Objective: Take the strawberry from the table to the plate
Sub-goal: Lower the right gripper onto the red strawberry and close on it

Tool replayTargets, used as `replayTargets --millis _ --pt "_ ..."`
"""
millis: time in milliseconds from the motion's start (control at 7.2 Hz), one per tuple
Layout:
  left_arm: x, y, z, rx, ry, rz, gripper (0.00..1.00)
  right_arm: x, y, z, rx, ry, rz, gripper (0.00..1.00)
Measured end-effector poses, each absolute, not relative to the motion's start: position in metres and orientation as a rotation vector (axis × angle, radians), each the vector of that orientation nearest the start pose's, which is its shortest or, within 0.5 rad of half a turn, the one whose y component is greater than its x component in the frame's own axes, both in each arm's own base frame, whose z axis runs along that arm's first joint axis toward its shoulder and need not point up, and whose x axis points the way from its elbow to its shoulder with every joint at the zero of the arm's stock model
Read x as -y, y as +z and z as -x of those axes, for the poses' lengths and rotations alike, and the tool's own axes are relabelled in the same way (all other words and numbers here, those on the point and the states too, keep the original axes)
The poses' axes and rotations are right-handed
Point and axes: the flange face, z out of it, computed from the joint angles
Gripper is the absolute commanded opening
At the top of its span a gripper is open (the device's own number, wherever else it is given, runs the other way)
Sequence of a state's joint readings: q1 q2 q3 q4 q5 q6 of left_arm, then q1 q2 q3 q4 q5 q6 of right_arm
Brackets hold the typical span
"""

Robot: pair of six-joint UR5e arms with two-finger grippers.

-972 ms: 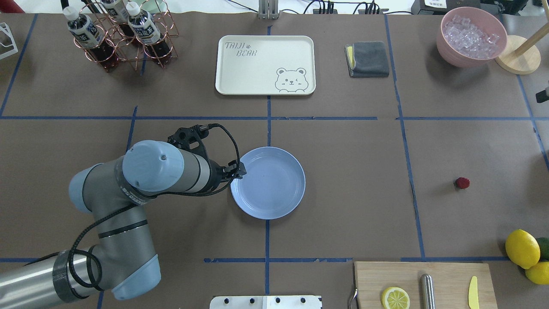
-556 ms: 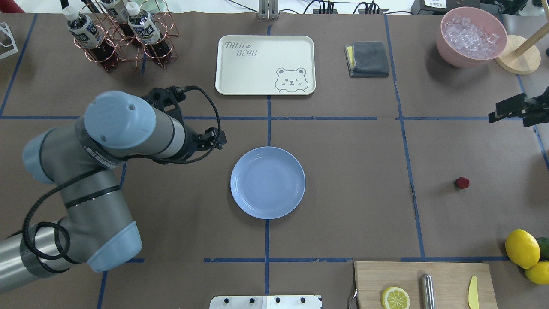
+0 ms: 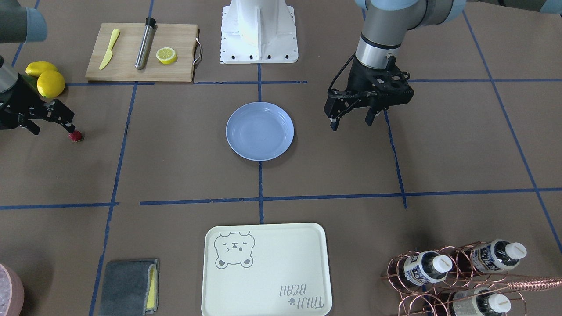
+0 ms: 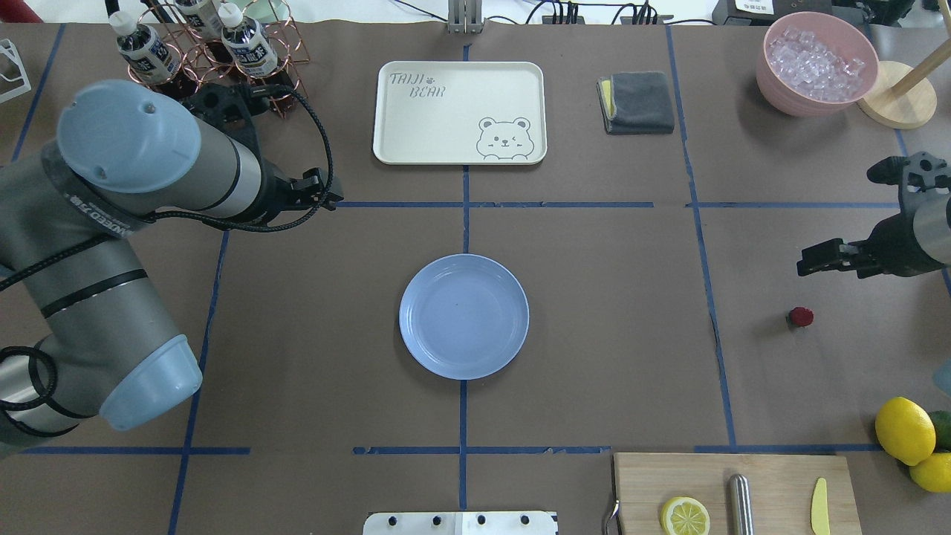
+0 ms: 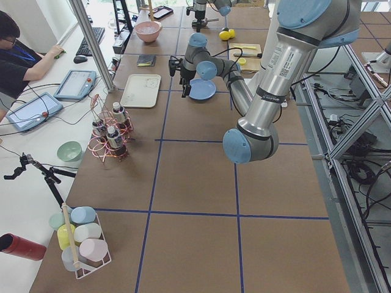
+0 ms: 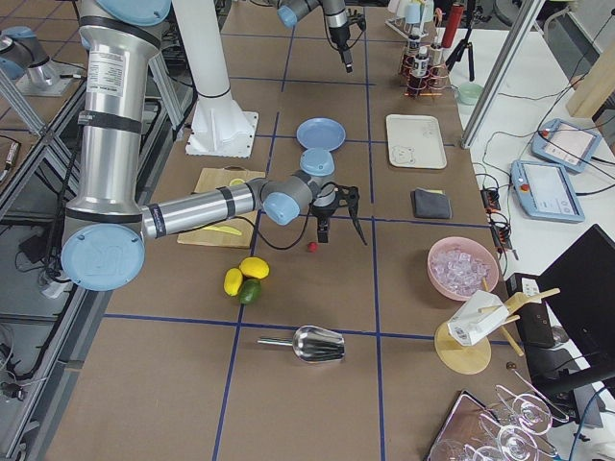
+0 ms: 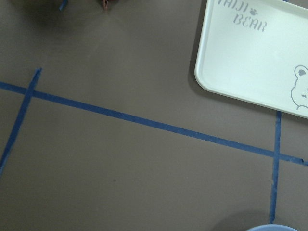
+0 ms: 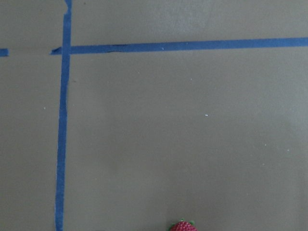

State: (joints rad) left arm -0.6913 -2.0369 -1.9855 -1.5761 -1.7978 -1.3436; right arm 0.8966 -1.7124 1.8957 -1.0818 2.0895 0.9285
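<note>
The strawberry (image 4: 800, 317) lies on the brown-paper table (image 4: 609, 297) at the right, a small dark-red berry. It also shows in the front view as the strawberry (image 3: 75, 136) and at the bottom edge of the right wrist view as the strawberry (image 8: 183, 225). The light-blue plate (image 4: 463, 316) sits mid-table with nothing on it. My right gripper (image 4: 815, 264) hovers just beyond the berry, open and holding nothing; the right gripper (image 3: 50, 128) has its fingers spread. My left gripper (image 3: 350, 122) hangs open above the table, off to the plate's side.
A cream bear-print tray (image 4: 460, 112) lies beyond the plate. A copper rack of bottles (image 4: 200, 59) stands far left, close to my left arm. Lemons (image 4: 904, 429) and a cutting board (image 4: 735, 490) are near right; a grey cloth (image 4: 637, 102) and pink ice bowl (image 4: 817, 63) far right.
My left arm has drawn back from the plate's edge toward the far left. My right gripper has come in from the right edge and moved down toward the strawberry.
</note>
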Motion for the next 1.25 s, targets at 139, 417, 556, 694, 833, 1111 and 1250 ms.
replayTargets --millis 139,417,556,694,833,1111,1250 --pt "0.455 0.225 -0.373 -0.885 -0.329 -0.205 1.0 0.402 0.525 0.234 0.798 0.052 -0.092 1.0" --pt "0.456 0.226 -0.372 -0.882 -0.329 -0.205 1.0 0.395 0.546 0.253 0.767 0.026 -0.065 1.0" --pt "0.456 0.227 -0.372 -0.882 -0.329 -0.205 1.0 0.394 0.554 0.258 0.756 0.018 -0.053 1.0" --pt "0.456 0.227 -0.372 -0.881 -0.329 -0.205 1.0 0.393 0.56 0.261 0.749 0.013 -0.043 0.95" --pt "0.456 0.227 -0.373 -0.881 -0.329 -0.205 1.0 0.393 0.565 0.263 0.743 0.011 -0.036 0.87" --pt "0.456 0.228 -0.373 -0.879 -0.33 -0.205 1.0 0.396 0.564 0.267 0.747 0.006 -0.036 0.75" --pt "0.456 0.228 -0.373 -0.879 -0.33 -0.205 1.0 0.401 0.56 0.272 0.755 0.003 -0.039 0.7"
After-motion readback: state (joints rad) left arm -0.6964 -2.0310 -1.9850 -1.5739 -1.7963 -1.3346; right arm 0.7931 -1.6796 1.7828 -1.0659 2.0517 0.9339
